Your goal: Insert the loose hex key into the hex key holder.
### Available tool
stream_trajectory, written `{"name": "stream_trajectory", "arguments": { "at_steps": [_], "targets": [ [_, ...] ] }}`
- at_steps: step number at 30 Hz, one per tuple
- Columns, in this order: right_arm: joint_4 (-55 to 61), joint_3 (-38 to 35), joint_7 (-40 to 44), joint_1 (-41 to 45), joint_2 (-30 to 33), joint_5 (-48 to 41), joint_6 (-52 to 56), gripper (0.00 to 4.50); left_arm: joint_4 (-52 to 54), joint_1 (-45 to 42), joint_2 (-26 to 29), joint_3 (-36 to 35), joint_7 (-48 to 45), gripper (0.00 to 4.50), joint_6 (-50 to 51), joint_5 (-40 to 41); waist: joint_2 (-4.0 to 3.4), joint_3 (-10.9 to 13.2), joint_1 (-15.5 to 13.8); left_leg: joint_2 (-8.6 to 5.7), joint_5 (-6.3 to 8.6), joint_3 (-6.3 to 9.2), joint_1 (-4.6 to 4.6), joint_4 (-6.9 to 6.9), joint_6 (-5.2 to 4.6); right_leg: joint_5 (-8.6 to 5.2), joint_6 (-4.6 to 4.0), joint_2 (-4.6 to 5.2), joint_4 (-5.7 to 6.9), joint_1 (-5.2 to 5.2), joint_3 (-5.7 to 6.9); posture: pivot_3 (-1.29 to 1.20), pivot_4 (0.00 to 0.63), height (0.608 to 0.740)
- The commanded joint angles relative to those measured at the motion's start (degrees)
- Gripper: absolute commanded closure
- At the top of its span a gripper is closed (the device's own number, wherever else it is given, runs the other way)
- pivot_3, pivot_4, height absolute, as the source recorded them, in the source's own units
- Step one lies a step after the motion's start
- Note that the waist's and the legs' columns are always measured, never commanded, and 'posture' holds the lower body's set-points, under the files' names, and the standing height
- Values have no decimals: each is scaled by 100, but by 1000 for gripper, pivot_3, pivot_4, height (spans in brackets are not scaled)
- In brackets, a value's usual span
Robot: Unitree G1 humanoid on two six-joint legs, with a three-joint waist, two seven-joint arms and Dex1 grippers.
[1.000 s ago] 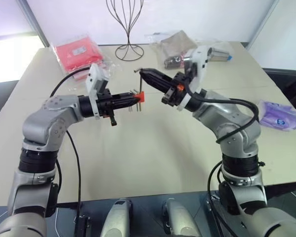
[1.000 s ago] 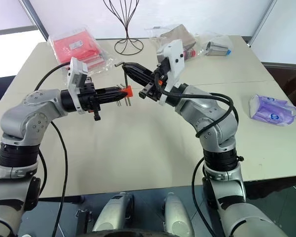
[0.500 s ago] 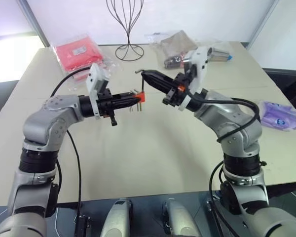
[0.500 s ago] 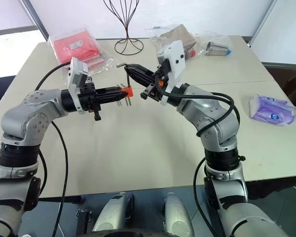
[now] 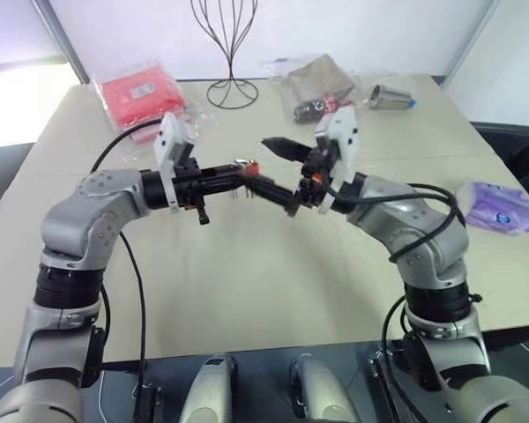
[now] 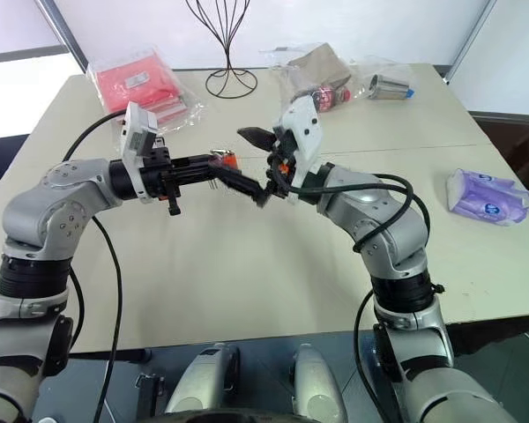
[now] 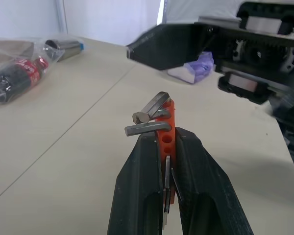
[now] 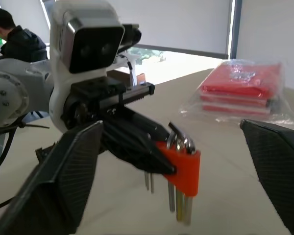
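Beige table (image 5: 247, 291) carried two arms meeting above its middle.
Left gripper (image 7: 167, 147) was clamped on the hex key holder (image 8: 183, 164); right gripper (image 5: 271, 167) stood wide apart around it, empty. Loose hex key could not be told apart. Red packets (image 8: 245, 88) lay beyond.

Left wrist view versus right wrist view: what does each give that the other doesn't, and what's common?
Left wrist: the keys' bent ends atop the orange holder, a bagged bottle, a purple packet. Right wrist: key shafts hanging below the holder, red packets, a person behind. Both: the holder clamped in the left end effector, the open right end effector close by.
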State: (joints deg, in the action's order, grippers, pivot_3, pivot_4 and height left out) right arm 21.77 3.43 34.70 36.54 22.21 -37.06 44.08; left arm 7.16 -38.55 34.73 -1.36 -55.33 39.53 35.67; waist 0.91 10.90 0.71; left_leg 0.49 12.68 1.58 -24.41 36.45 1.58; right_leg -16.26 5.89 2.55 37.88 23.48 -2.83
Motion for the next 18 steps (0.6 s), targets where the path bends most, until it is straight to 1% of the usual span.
{"name": "stream_trajectory", "arguments": {
  "at_steps": [1,5,9,11,15,18],
  "targets": [
    [430,-509,229,-401,523,-233,104,64,96,-117,-23,-81,2,4500,57,116,1,1,-11,-1,0,1,0,1,0,0,0,1,-2,-3,2,0,150,740],
    [637,-935,259,-714,965,-509,274,64,96,-36,-109,-2,8,4500,168,142,1,1,15,-3,0,0,1,6,0,0,1,2,-4,-6,0,0,150,740],
    [933,-1567,290,-1081,1574,-887,605,64,23,194,-436,158,29,4500,368,237,1,0,9,1,1,2,1,3,-1,-1,1,-3,-4,-6,1,0,150,740],
    [1059,-1851,272,-1235,1863,-1087,786,64,-44,325,-596,362,29,4500,401,151,1,1,6,1,1,2,0,3,-1,-1,1,-2,-6,-6,0,0,150,740],
    [1287,-2449,110,-1611,2345,-1226,989,64,-634,455,-1236,712,197,4500,344,-12,3,1,-21,-3,1,1,2,11,-1,-1,1,0,-5,-14,1,0,150,740],
    [1428,-2664,-98,-1758,2421,-1366,1069,64,-1075,446,-1632,824,279,4500,146,-183,4,2,-10,-4,1,-1,1,23,-2,-1,1,-2,-4,-19,3,0,150,740]
  ]
}}
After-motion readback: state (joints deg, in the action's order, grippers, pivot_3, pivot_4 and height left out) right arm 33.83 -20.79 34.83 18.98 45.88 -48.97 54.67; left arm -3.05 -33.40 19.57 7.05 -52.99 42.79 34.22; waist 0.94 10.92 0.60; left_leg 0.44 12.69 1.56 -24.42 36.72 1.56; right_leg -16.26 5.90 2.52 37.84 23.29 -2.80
